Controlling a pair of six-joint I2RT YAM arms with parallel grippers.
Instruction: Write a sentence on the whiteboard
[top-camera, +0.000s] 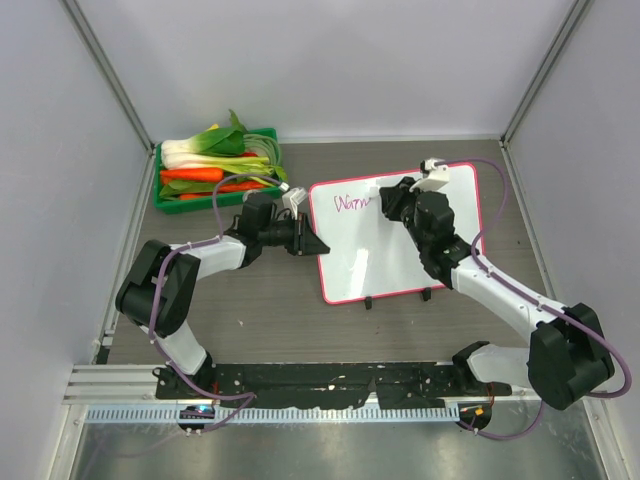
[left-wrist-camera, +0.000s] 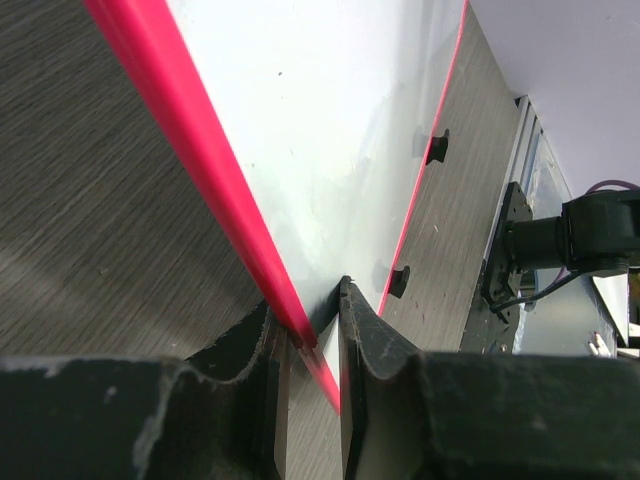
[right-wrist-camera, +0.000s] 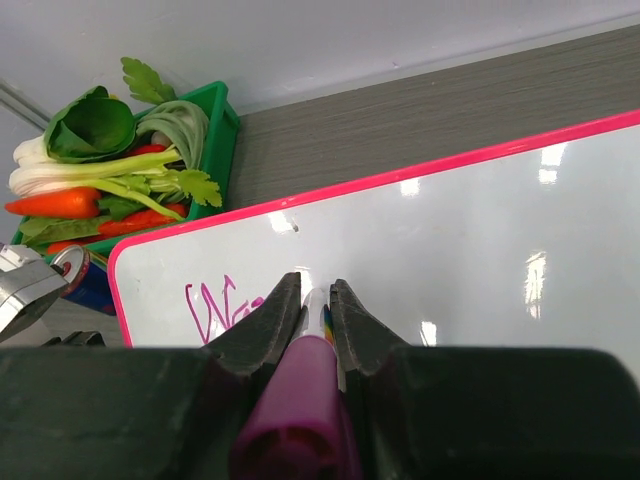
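Observation:
The whiteboard (top-camera: 365, 262) stands at a slant on the table, glossy white in a pink frame, with two black feet (left-wrist-camera: 436, 147) on its near edge. My left gripper (top-camera: 312, 243) is shut on the frame of its left edge; in the left wrist view the pink rim (left-wrist-camera: 200, 150) runs between the fingers of the left gripper (left-wrist-camera: 315, 320). My right gripper (top-camera: 385, 205) is over the board's upper part, shut on a purple marker (right-wrist-camera: 300, 400) whose tip points at the whiteboard (right-wrist-camera: 480, 250). The sentence (top-camera: 352, 204) is one short pink word, partly hidden behind the right fingers (right-wrist-camera: 270, 320).
A green crate (top-camera: 163, 178) of carrots and leafy greens stands at the back left, close to the board's top left corner; the right wrist view shows the crate (right-wrist-camera: 228, 125) too. White walls enclose the table. A black rail (top-camera: 300, 380) runs along the near edge.

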